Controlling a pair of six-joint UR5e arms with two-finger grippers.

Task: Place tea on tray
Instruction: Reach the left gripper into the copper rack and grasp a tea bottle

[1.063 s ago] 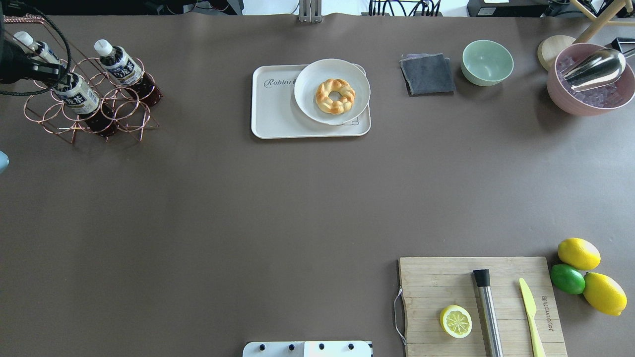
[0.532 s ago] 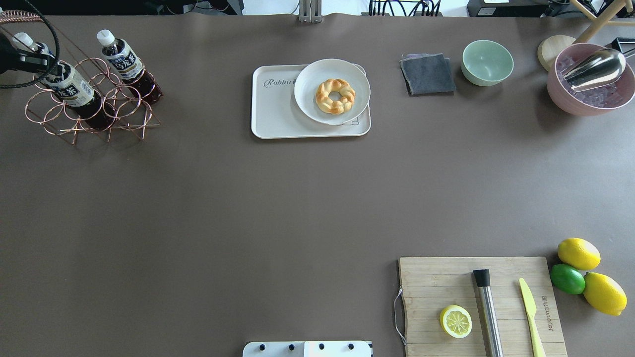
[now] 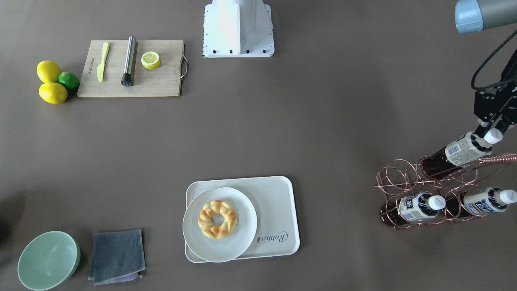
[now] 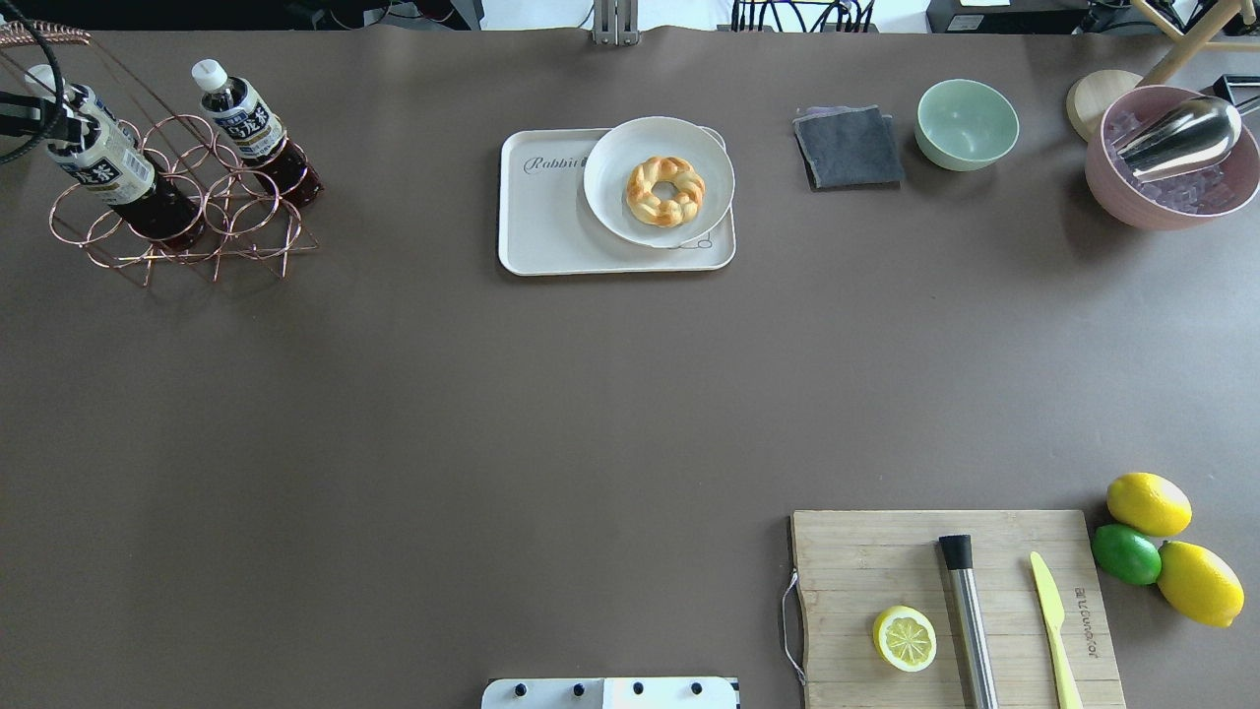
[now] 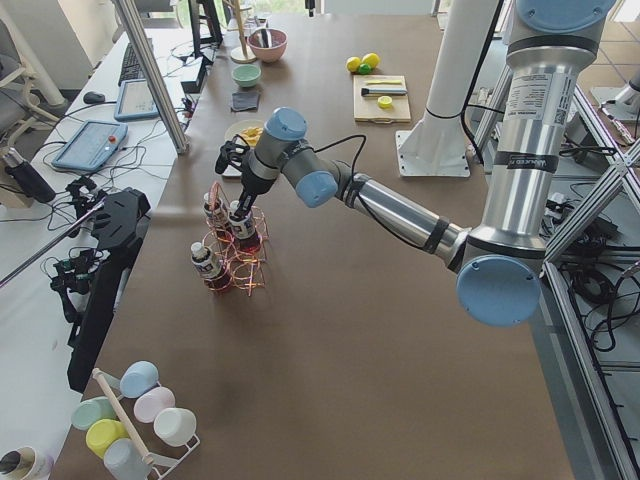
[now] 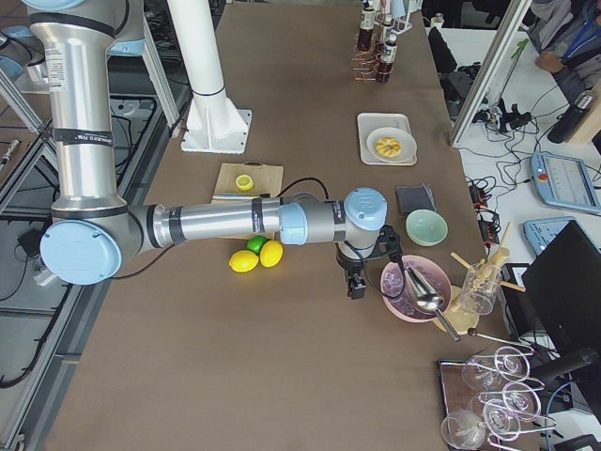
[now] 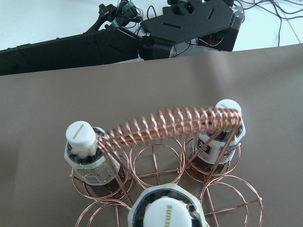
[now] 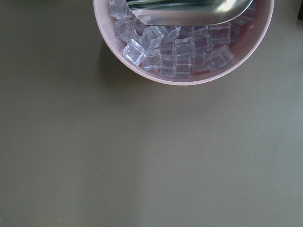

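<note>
The tea (image 3: pixel 464 150) is held tilted, gripped at its neck under the white cap by the closed left gripper (image 3: pixel 491 133), its base seated in an upper ring of the copper wire rack (image 7: pixel 175 125). The tray (image 3: pixel 278 194) lies well apart, bearing a plate (image 3: pixel 242 238) with a pastry (image 3: pixel 226 214). The right gripper (image 6: pixel 355 285) hangs beside the pink ice bowl (image 8: pixel 189 81); whether it is wide or narrow cannot be told.

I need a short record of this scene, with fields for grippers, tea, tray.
Left gripper: shut on the tea near its cap
Tea: tilted, base in the wire rack
Other bottles: two, in the rack
Tray: plate with pastry on one side, Rabbit side bare
Right gripper: beside the pink ice bowl, state unclear
</note>
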